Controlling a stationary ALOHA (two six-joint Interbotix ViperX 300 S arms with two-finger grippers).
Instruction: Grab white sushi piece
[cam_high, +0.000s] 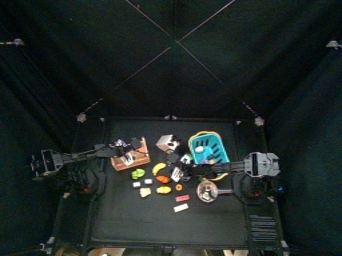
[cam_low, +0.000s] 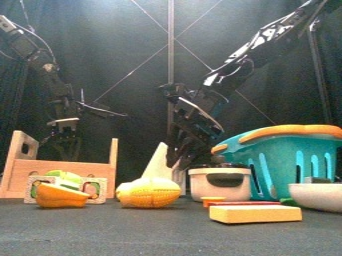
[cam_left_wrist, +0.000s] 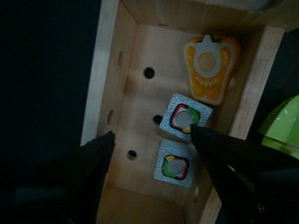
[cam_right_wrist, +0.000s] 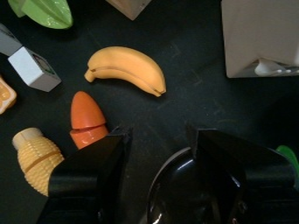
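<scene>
with left gripper (cam_left_wrist: 149, 136) spread wide and empty over the wooden box (cam_left_wrist: 131, 48), likely straight down onto the white sushi piece (cam_left_wrist: 173, 164) lying flat between the jaws, a twin (cam_left_wrist: 184, 116) just beyond; right gripper (cam_right_wrist: 162, 138) parted, empty, well apart near the banana (cam_right_wrist: 126, 70).

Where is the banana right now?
In the right wrist view the banana lies on the black table, nearest the carrot, clear of the right gripper.

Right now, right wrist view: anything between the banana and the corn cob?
Yes: the carrot lies between the banana and the corn cob, on the bare black table, as the right wrist view shows.
</scene>
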